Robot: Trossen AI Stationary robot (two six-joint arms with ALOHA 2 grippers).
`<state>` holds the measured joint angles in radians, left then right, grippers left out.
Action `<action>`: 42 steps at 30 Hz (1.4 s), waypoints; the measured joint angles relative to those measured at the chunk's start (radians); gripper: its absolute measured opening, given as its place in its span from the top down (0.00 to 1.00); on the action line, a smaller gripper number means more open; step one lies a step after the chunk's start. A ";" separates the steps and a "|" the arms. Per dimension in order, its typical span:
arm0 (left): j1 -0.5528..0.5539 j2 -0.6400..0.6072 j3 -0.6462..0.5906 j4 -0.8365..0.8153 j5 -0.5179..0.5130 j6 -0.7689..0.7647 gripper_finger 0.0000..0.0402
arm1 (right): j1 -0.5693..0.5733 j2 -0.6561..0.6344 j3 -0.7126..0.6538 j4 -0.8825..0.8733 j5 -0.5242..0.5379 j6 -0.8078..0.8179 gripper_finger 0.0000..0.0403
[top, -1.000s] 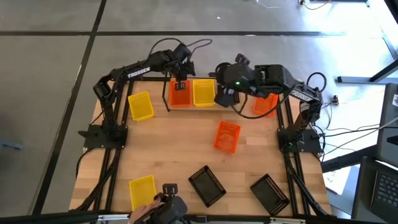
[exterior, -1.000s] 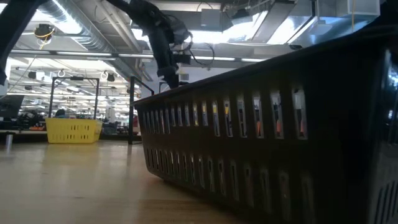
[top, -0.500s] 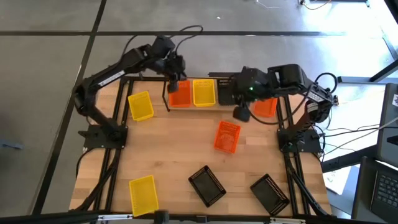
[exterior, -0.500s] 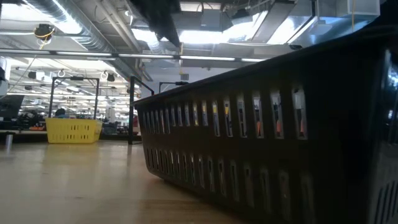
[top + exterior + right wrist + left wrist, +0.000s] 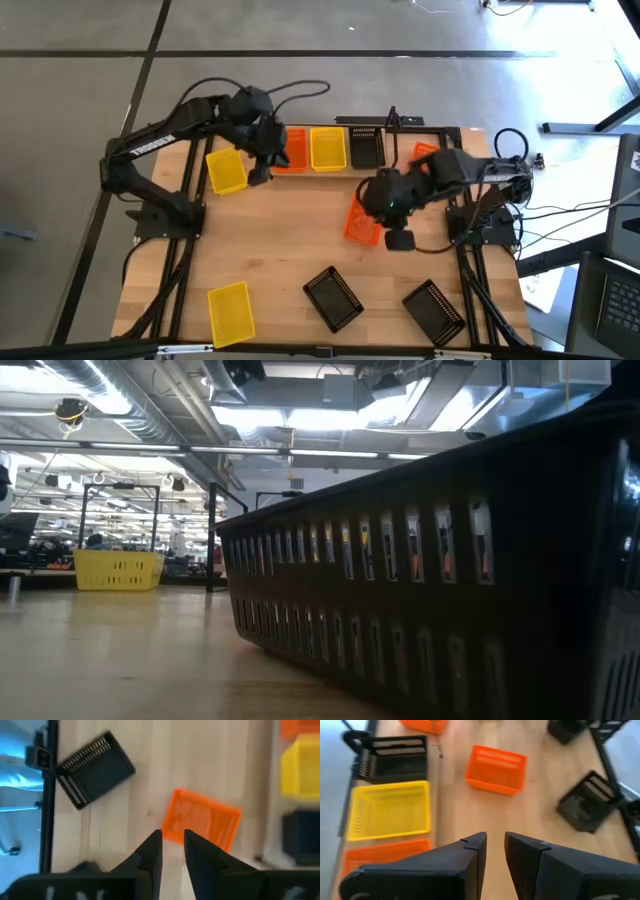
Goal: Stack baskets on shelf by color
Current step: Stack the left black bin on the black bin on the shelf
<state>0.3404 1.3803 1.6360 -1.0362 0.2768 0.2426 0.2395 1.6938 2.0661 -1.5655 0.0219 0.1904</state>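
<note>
Now my right pincer (image 5: 398, 240) hovers empty, barely parted, beside the loose orange basket (image 5: 361, 221); left pincer (image 5: 258, 176) likewise.

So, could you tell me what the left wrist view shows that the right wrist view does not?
Only left wrist: the left gripper, jaws open, and a third orange basket beyond the shelved black basket. Only right wrist: the right gripper, jaws open. Both: the loose orange basket, a loose black basket, the shelved yellow basket.
</note>
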 joint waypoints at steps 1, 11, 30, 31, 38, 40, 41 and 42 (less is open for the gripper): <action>-0.014 -0.006 0.000 -0.006 -0.004 -0.004 0.85 | 0.004 -0.011 -0.038 0.012 0.001 0.042 0.81; -0.053 -0.064 -0.001 -0.095 -0.148 0.004 0.85 | 0.043 -0.037 -0.379 0.429 -0.213 0.632 0.81; -0.032 -0.186 0.000 -0.171 0.143 0.083 0.85 | 0.081 0.005 -0.621 0.805 -0.170 1.170 0.81; -0.032 -0.188 0.000 -0.171 0.144 0.083 0.85 | 0.085 0.013 -0.621 0.811 -0.161 1.170 0.81; -0.032 -0.198 0.000 -0.176 0.144 0.082 0.85 | 0.108 0.093 -0.621 0.832 -0.146 1.172 0.81; -0.032 -0.197 0.000 -0.178 0.144 0.082 0.85 | 0.106 0.112 -0.621 0.835 -0.146 1.173 0.81; -0.031 -0.199 0.000 -0.179 0.144 0.082 0.85 | 0.106 0.121 -0.621 0.837 -0.145 1.172 0.81; -0.031 -0.200 0.000 -0.179 0.144 0.082 0.85 | 0.106 0.130 -0.621 0.840 -0.144 1.172 0.81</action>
<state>0.3092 1.1805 1.6356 -1.2152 0.4211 0.3248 0.3452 1.8243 1.4452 -0.7255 -0.1222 1.3623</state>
